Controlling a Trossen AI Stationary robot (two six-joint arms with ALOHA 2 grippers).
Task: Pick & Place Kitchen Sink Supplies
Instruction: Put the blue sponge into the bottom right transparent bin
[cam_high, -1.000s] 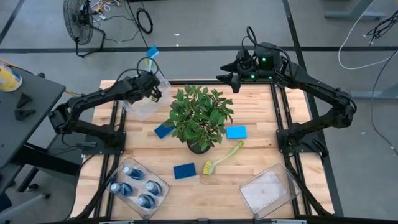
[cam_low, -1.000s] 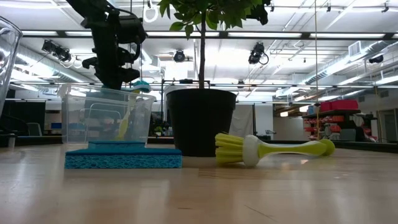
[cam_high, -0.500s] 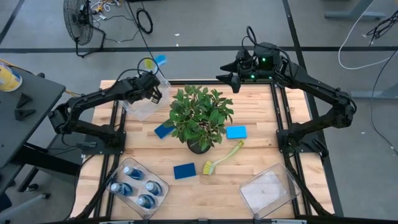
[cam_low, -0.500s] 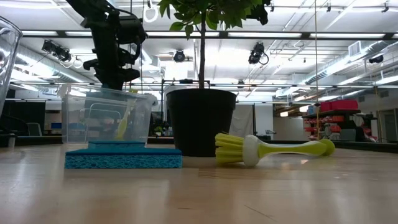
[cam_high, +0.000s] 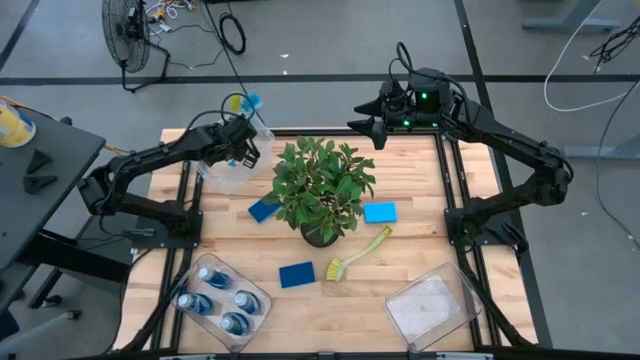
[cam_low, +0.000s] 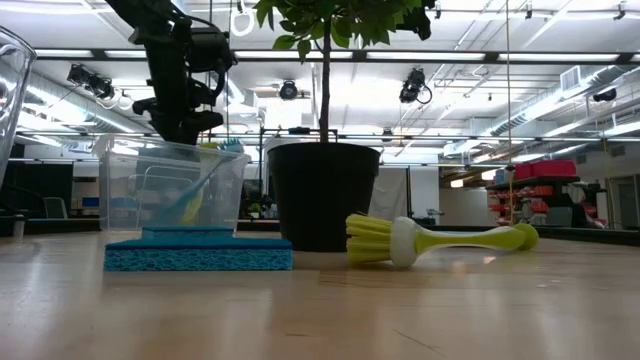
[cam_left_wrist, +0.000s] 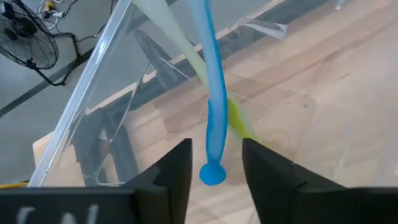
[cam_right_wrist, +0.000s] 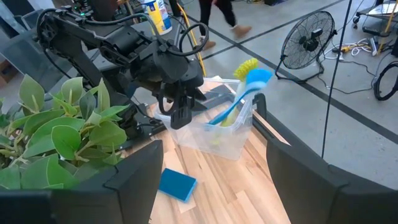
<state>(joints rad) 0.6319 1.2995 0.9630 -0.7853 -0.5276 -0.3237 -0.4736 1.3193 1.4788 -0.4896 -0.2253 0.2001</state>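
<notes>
Progress looks roughly halfway, judged by how things lie around the potted plant (cam_high: 322, 190) at the table's middle. Behind and to the plant's left, the clear bin (cam_high: 232, 160) already holds a blue-headed brush (cam_right_wrist: 239, 99) and a yellow-green one, both leaning on its far rim; the left gripper (cam_high: 246, 152) hangs just over this bin with its fingers (cam_left_wrist: 171, 180) apart on either side of the blue handle, not pressing it, so my reading is that this brush has just been let go. In front of the plant and to its left, a second bin (cam_high: 218, 298) holds four blue bottles (cam_high: 207, 276) with pale caps, which appear sorted. Still loose on the wood are three blue sponges: one (cam_high: 263, 209) touching the plant's left side, one (cam_high: 379, 212) just to its right, one (cam_high: 296, 274) in front of it; beside that last sponge lies a yellow-green dish brush (cam_high: 358, 253). The third bin (cam_high: 432, 307), in front and to the right, looks unfilled. The right gripper (cam_high: 368, 124) waits behind the plant to its right, raised over the table's far edge with its fingers standing wide and nothing between them. No brand, label or writing is readable on any of the supplies or bins.
</notes>
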